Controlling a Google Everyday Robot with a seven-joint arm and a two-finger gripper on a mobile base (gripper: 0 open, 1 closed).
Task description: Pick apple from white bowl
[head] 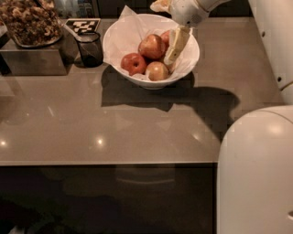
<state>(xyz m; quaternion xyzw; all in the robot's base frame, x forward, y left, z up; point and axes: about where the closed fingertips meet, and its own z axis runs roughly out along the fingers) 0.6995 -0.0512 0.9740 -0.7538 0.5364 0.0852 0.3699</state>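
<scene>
Gripper: reached down into the white bowl from the far right, tip low among the fruit. Open or closed: open, though only one pale strip showed. It lay just beside the right side of the apple; contact not confirmed.

Apple: in the bowl, toward the back of the pile, resting on the paper lining.

Other fruit in the bowl: red apple at front left, touching the apple; yellow apple at front, just under the gripper tip; a fourth apple partly hidden behind the gripper.

Arm: white, entered over the far edge of the counter.

Bowl: near the far edge, about midway along it. Dark cup just beside it on the left, apart. Metal box at the far left corner, with a tray of brown bits on top. Checkered tag behind the cup. Robot body covered the near right corner.
</scene>
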